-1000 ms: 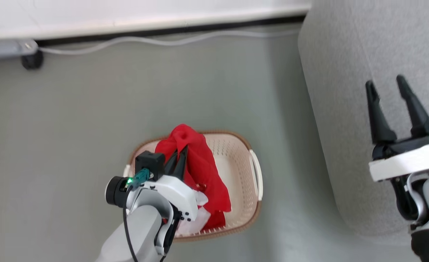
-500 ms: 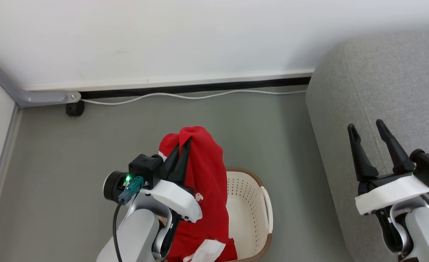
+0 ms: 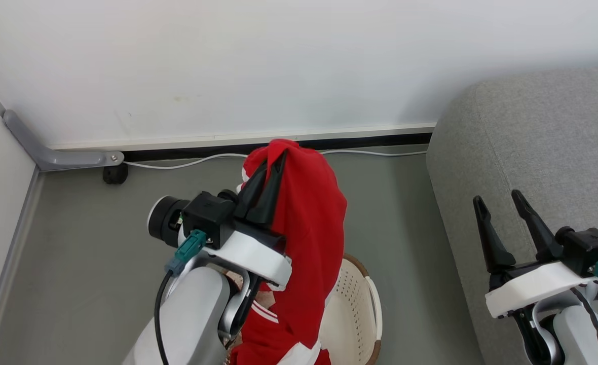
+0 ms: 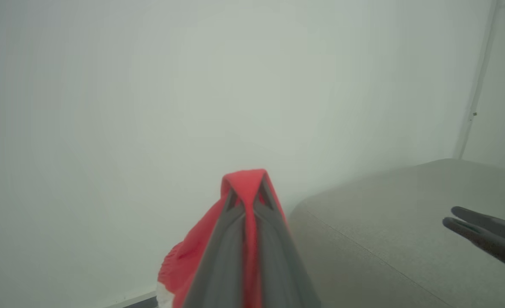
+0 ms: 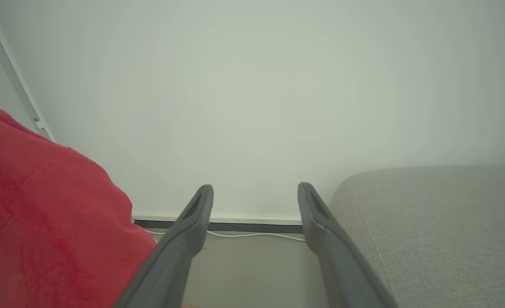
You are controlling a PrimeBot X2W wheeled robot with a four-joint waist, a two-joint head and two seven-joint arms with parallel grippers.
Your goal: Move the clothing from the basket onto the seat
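Cable (image 3: 177, 165) hugs the wall (image 3: 278, 61); left gripper (image 3: 274, 159), raised, pinches the clothing (image 3: 314, 228) above the basket (image 3: 367, 304); right gripper (image 3: 496, 197) gapes by the seat (image 3: 542, 132).

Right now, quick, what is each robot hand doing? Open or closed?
Left gripper: shut on the red clothing.
Right gripper: open, holding nothing.

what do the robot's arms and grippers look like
Each arm has a pale grey forearm, a white wrist shell, and a black block with a teal plug and black cable. The left gripper and right gripper have long, tapered dark fingers.
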